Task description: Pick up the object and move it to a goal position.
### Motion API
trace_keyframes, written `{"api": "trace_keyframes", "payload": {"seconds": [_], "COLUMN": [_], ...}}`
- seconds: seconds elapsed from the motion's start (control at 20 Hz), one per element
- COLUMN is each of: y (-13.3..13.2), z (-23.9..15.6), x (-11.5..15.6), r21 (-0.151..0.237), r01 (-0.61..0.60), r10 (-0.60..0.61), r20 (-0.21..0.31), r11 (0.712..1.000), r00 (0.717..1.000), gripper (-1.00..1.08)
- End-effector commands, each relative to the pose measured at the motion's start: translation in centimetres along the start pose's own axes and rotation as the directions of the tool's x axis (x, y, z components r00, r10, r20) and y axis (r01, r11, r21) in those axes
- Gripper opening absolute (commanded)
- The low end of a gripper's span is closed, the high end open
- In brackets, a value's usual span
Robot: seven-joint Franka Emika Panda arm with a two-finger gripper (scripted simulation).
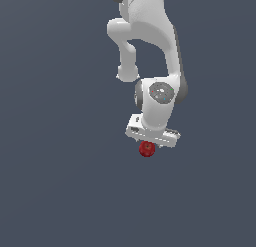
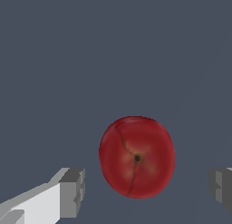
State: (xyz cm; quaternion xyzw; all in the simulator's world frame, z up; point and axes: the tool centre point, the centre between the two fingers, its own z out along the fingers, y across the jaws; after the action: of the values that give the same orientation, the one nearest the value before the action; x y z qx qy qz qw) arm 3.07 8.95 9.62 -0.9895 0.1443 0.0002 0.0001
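The object is a small glossy dark-red apple-like ball with a dimple on top. In the exterior view it sits just under the white hand of my gripper, which points down over it. In the wrist view the ball lies between the two grey fingertips. There is a clear gap on each side, so the fingers do not touch it. The gripper is open and straddles the ball. I cannot tell whether the ball rests on the floor.
A plain dark grey-blue surface fills both views. The white arm rises from the gripper to the top edge of the exterior view. Nothing else shows.
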Motion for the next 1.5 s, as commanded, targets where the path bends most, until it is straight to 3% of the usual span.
{"api": "trace_keyframes", "payload": {"seconds": [0.0, 0.7, 0.75, 1.45], "y": [0.0, 0.0, 0.0, 0.5], "z": [0.3, 5.0, 5.0, 4.6], "x": [0.0, 0.0, 0.0, 0.1], "r21": [0.000, 0.000, 0.000, 0.000], "r01": [0.000, -0.004, -0.004, -0.003], "r10": [0.000, 0.004, 0.004, 0.003], "r20": [0.000, 0.000, 0.000, 0.001], "r11": [1.000, 1.000, 1.000, 1.000], "r00": [1.000, 1.000, 1.000, 1.000], "gripper": [1.00, 1.00, -1.00, -1.00]}}
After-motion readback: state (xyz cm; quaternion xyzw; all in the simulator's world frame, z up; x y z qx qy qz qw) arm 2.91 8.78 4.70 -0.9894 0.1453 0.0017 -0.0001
